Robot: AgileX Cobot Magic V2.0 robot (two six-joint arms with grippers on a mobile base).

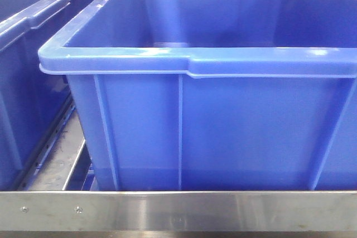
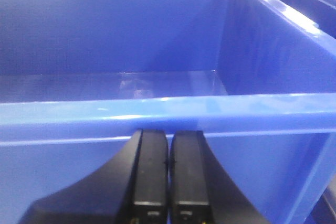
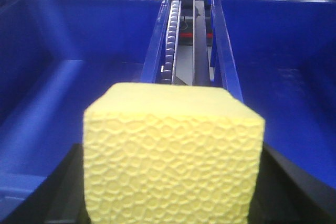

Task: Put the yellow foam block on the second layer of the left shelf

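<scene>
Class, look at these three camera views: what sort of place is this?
Probably a warehouse or factory storage rack: large blue plastic bins side by side, a roller rail between them, a steel shelf edge.

Yellow foam block (image 3: 173, 156) hides right hand fingertips; block bottom cropped.

It looks like a warehouse or factory storage area: large blue plastic bins (image 1: 223, 132) sit on metal shelving (image 1: 178, 210) with roller tracks (image 3: 172, 40) between them.
</scene>
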